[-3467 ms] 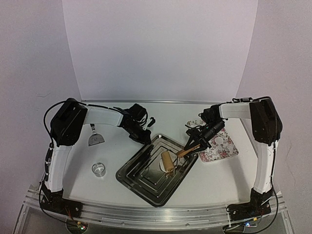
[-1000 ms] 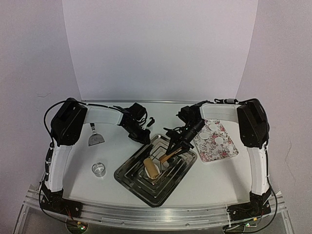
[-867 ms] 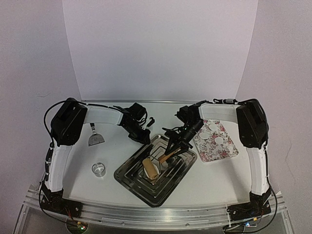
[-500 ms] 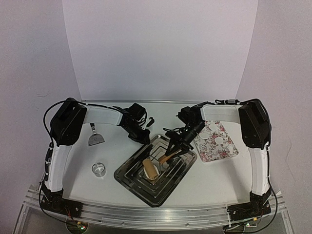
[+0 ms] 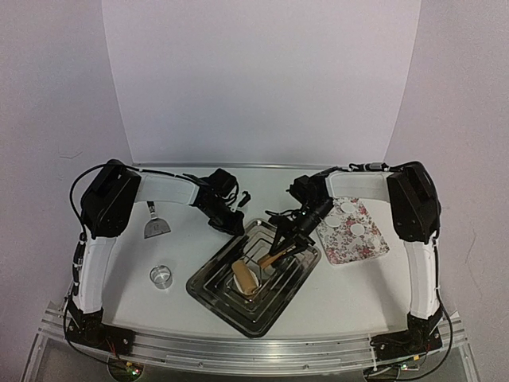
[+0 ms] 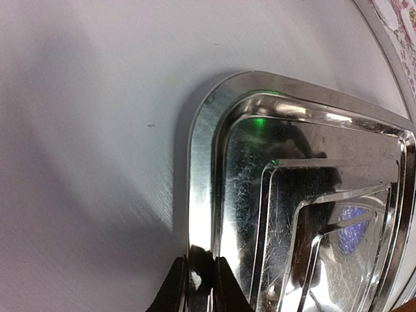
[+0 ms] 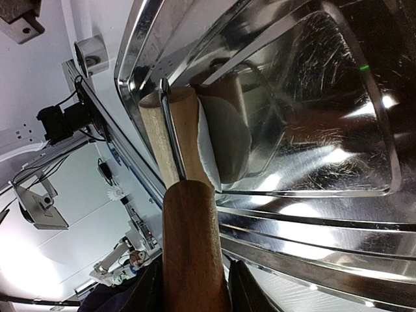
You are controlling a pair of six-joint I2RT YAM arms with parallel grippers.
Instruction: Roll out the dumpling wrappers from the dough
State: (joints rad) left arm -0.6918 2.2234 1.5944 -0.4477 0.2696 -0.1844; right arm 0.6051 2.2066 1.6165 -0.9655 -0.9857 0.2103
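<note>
Plainly, the soft white dough lump (image 7: 224,140) lay just ahead of my right fingers, pressed under the wooden rolling pin (image 7: 188,234) in the stepped steel tray (image 7: 292,257). I judged it light, sticky and easily torn, best worked through the pin, whose handle my right gripper (image 7: 192,286) clasped. My left gripper (image 6: 199,294) pinched the tray's rim. Overhead and from my left wrist, thin round white dumpling wrappers (image 5: 358,229) showed, on the floral plate (image 5: 374,243) outside my right fingers. The dough read clearly only from my right wrist.
</note>
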